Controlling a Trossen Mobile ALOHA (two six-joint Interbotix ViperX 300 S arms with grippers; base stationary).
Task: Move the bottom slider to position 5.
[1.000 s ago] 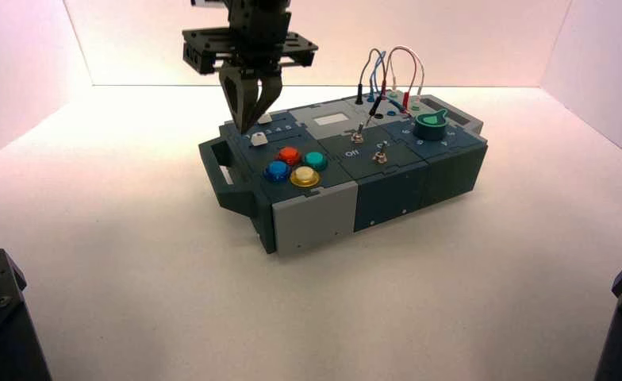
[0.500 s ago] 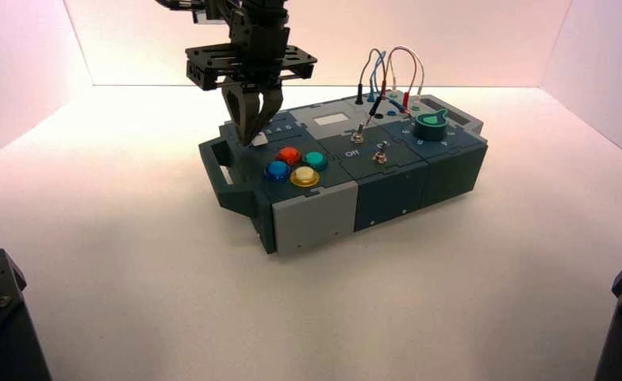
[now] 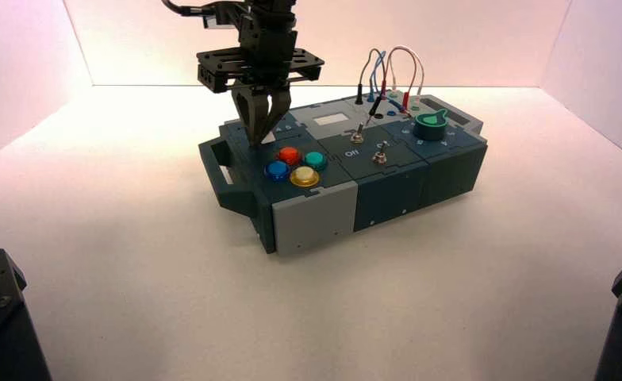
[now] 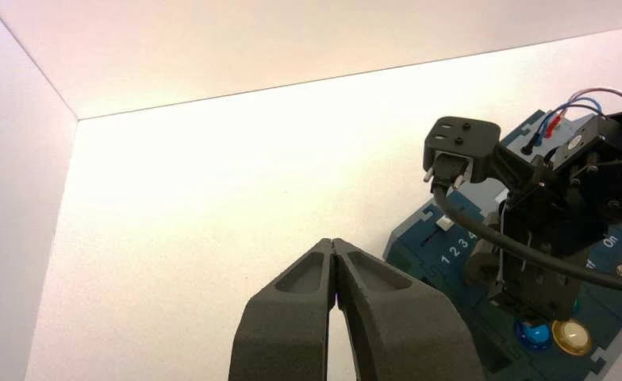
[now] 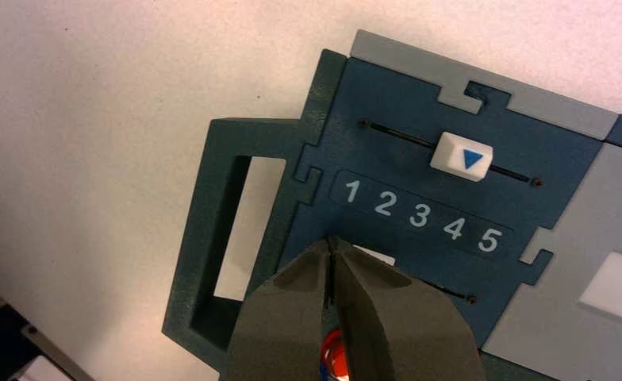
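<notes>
I'm leaving my left gripper (image 4: 333,240) idle, off past the box's (image 5: 189,238) handle end, its fingers closed together on nothing. Rightward, I'm holding my right gripper (image 5: 331,240) low over the left panel, fingers closed, gripping nothing, tips right by the bottom slider (image 5: 381,255); I can't tell whether they're touching. That white knob, partly hidden, is sitting short of the slot's end near the printed 5 (image 5: 490,240).

White tabletop (image 3: 173,254), bearing the box (image 3: 316,214), which lies turned at an angle on its far half, with a dark handle at the box's left end.
</notes>
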